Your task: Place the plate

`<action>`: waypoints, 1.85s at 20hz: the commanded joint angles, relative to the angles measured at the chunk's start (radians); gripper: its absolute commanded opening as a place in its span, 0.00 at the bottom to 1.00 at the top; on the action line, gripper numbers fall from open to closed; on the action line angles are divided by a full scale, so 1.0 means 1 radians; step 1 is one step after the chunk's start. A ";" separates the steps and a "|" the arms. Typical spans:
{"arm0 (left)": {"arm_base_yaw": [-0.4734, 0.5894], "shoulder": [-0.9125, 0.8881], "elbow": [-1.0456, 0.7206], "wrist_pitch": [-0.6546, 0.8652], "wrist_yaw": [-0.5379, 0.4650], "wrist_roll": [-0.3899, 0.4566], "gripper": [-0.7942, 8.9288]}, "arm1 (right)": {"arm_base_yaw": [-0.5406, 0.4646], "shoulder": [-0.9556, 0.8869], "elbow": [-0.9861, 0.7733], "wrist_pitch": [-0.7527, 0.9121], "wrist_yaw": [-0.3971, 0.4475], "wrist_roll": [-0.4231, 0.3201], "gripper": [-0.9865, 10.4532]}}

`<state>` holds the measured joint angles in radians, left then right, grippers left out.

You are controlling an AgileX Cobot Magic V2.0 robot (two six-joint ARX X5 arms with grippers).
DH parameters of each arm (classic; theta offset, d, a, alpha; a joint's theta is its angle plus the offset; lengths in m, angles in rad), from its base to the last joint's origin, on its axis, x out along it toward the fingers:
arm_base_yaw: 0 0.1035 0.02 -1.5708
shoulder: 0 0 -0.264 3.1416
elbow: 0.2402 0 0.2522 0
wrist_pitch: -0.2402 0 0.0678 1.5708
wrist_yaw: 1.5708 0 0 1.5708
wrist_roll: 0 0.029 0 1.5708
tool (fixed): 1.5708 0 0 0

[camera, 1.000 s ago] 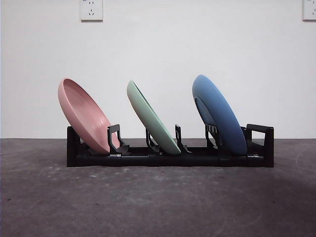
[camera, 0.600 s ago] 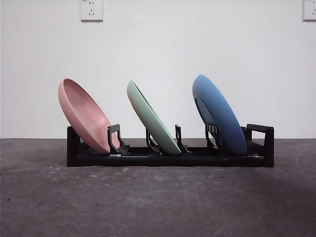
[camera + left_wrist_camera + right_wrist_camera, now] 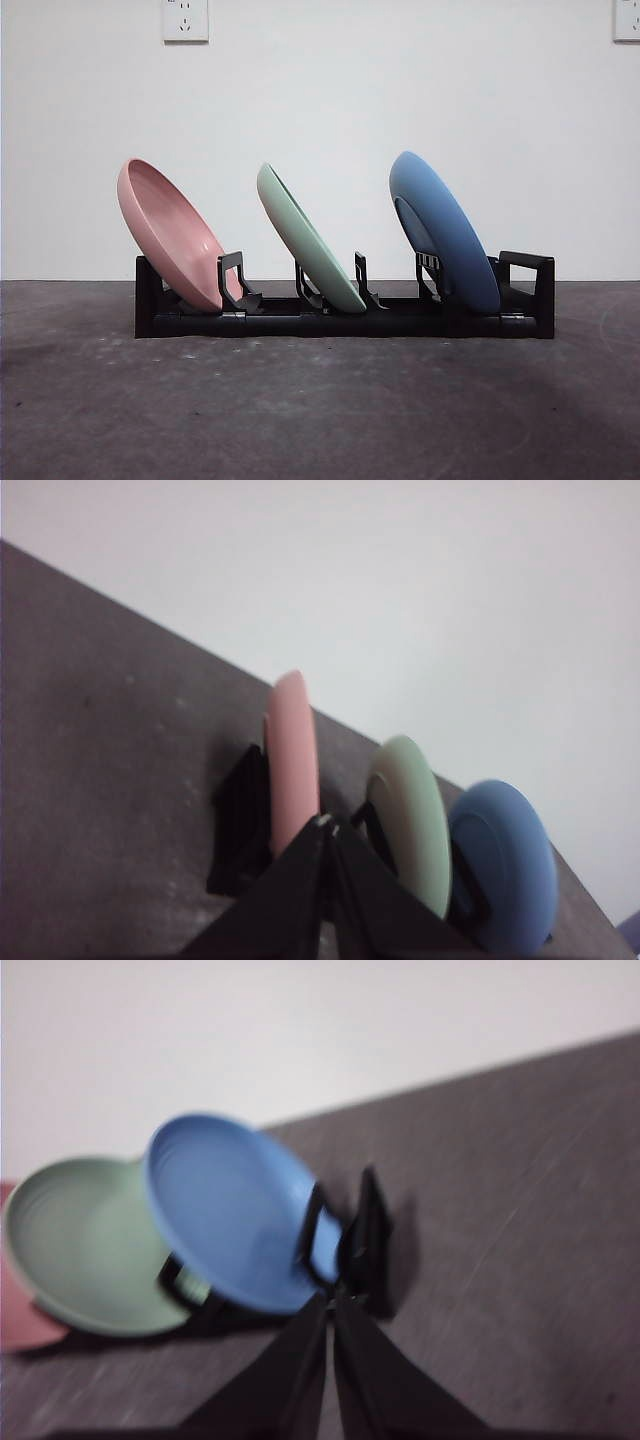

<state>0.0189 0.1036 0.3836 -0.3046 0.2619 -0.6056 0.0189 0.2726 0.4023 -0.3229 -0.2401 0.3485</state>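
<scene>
A black dish rack point(image 3: 345, 322) stands on the dark table and holds three tilted plates: a pink plate point(image 3: 170, 232) at the left, a green plate point(image 3: 308, 240) in the middle and a blue plate point(image 3: 445, 232) at the right. Neither arm shows in the front view. My left gripper point(image 3: 328, 825) is shut and empty, held back from the pink plate point(image 3: 292, 760). My right gripper point(image 3: 330, 1300) is shut and empty, held back from the blue plate point(image 3: 232, 1210). The right wrist view is blurred.
A white wall rises behind the table with a socket point(image 3: 185, 19) high at the left and another socket point(image 3: 627, 19) at the right edge. Bare grey table point(image 3: 320, 410) lies in front of the rack.
</scene>
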 commanded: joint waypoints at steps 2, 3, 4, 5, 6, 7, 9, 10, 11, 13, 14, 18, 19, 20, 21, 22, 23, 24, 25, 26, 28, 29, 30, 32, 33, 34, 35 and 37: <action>0.000 0.098 0.179 -0.188 0.006 0.119 0.09 | 0.000 0.146 0.168 -0.125 -0.069 -0.019 0.10; 0.000 0.125 0.214 -0.227 0.006 0.131 0.09 | 0.000 0.177 0.202 -0.151 -0.083 -0.037 0.10; 0.000 0.159 0.252 -0.270 0.006 0.145 0.09 | 0.000 0.212 0.242 -0.181 -0.094 -0.056 0.10; 0.000 0.194 0.288 -0.310 0.006 0.161 0.09 | 0.000 0.244 0.281 -0.211 -0.103 -0.074 0.10; 0.000 0.224 0.316 -0.341 0.006 0.175 0.09 | 0.000 0.270 0.314 -0.236 -0.105 -0.085 0.10; 0.000 0.258 0.346 -0.378 0.006 0.185 0.09 | 0.003 0.297 0.352 -0.266 -0.106 -0.100 0.10; 0.000 0.322 0.398 -0.445 0.011 0.216 0.09 | 0.012 0.345 0.419 -0.323 -0.112 -0.127 0.10; 0.000 0.356 0.424 -0.479 0.013 0.233 0.09 | 0.019 0.370 0.454 -0.352 -0.118 -0.140 0.10; 0.000 0.389 0.447 -0.512 0.013 0.250 0.09 | 0.027 0.394 0.486 -0.377 -0.127 -0.156 0.10; -0.003 0.448 0.489 -0.568 0.029 0.295 0.09 | 0.043 0.433 0.541 -0.422 -0.139 -0.178 0.10; -0.006 0.480 0.510 -0.596 0.041 0.317 0.09 | 0.053 0.455 0.570 -0.448 -0.148 -0.186 0.10; -0.025 0.579 0.576 -0.671 0.092 0.381 0.09 | 0.085 0.542 0.666 -0.554 -0.193 -0.199 0.10; -0.035 0.613 0.597 -0.690 0.111 0.395 0.09 | 0.098 0.576 0.698 -0.591 -0.208 -0.210 0.10; -0.044 0.649 0.617 -0.709 0.134 0.396 0.09 | 0.111 0.609 0.725 -0.621 -0.216 -0.226 0.10; -0.052 0.682 0.636 -0.726 0.157 0.396 0.12 | 0.126 0.640 0.747 -0.644 -0.216 -0.249 0.10; -0.059 0.713 0.652 -0.739 0.171 0.396 0.16 | 0.140 0.669 0.763 -0.671 -0.217 -0.290 0.10; -0.066 0.743 0.666 -0.748 0.176 0.397 0.25 | 0.155 0.703 0.780 -0.700 -0.215 -0.328 0.12; -0.072 0.763 0.674 -0.750 0.177 0.397 0.32 | 0.164 0.724 0.784 -0.708 -0.215 -0.338 0.16; -0.080 0.777 0.680 -0.750 0.177 0.397 0.39 | 0.172 0.744 0.784 -0.709 -0.215 -0.338 0.24; -0.086 0.785 0.683 -0.750 0.177 0.400 0.44 | 0.180 0.759 0.784 -0.709 -0.215 -0.338 0.31; -0.089 0.788 0.684 -0.743 0.177 0.405 0.45 | 0.198 0.787 0.784 -0.705 -0.211 -0.336 0.39; -0.089 0.788 0.684 -0.733 0.177 0.404 0.45 | 0.209 0.803 0.784 -0.693 -0.203 -0.322 0.39; -0.089 0.787 0.684 -0.722 0.177 0.404 0.44 | 0.216 0.819 0.784 -0.675 -0.200 -0.301 0.39; -0.089 0.785 0.684 -0.701 0.177 0.403 0.44 | 0.234 0.874 0.800 -0.641 -0.201 -0.265 0.39; -0.089 0.784 0.684 -0.695 0.177 0.403 0.44 | 0.241 0.921 0.826 -0.641 -0.201 -0.253 0.39; -0.089 0.784 0.684 -0.686 0.177 0.403 0.44 | 0.245 0.963 0.855 -0.649 -0.201 -0.251 0.39; -0.089 0.785 0.684 -0.665 0.177 0.404 0.44 | 0.251 1.020 0.898 -0.656 -0.201 -0.251 0.38; -0.089 0.784 0.684 -0.628 0.177 0.404 0.44 | 0.262 1.124 0.990 -0.658 -0.201 -0.251 0.36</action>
<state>-0.0685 0.8833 1.0428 -0.9398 0.4301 -0.2195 0.2745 1.3724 1.3632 -0.9852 -0.4416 0.0864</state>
